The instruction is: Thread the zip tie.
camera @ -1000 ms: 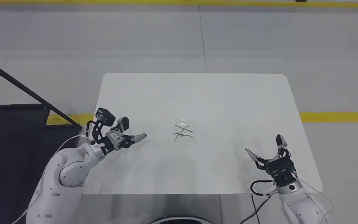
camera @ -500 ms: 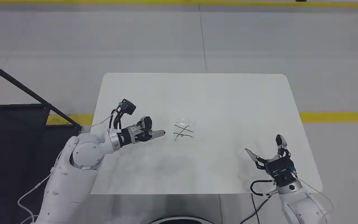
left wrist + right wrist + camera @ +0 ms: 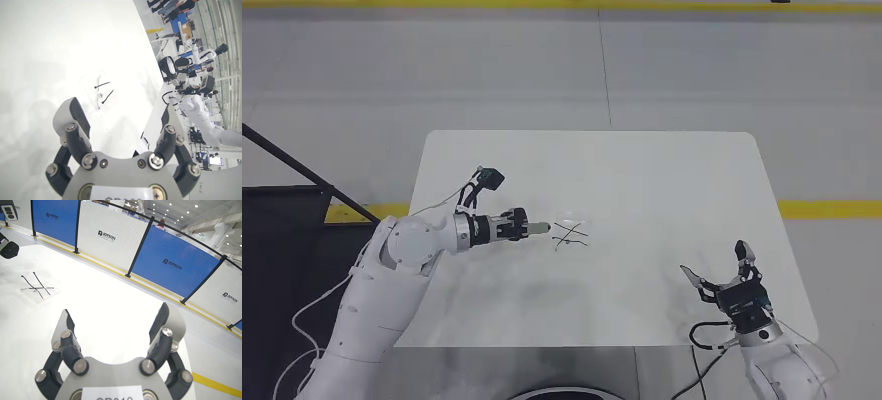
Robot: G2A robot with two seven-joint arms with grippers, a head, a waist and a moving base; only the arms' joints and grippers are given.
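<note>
Left gripper (image 3: 538, 228) has swung in from the table's (image 3: 662, 180) near-left edge and is now holding still high above the table, short of the zip ties (image 3: 569, 235), jaws spread wide, gripping nothing. The zip ties are lying crossed mid-table, well below and beyond its fingertips. Right gripper (image 3: 718, 262) is waiting at the near-right corner, jaws wide too. A pick is looking close; threading isn't underway yet.

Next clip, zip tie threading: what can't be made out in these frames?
1. Top view: the zip ties are too small to count or to check for threading.
2. Left wrist view: the clear tray blends into the white table; its edges are unclear.
3. Right wrist view: the clear tray is transparent, so whether the ties lie on or in it cannot be told.
</note>
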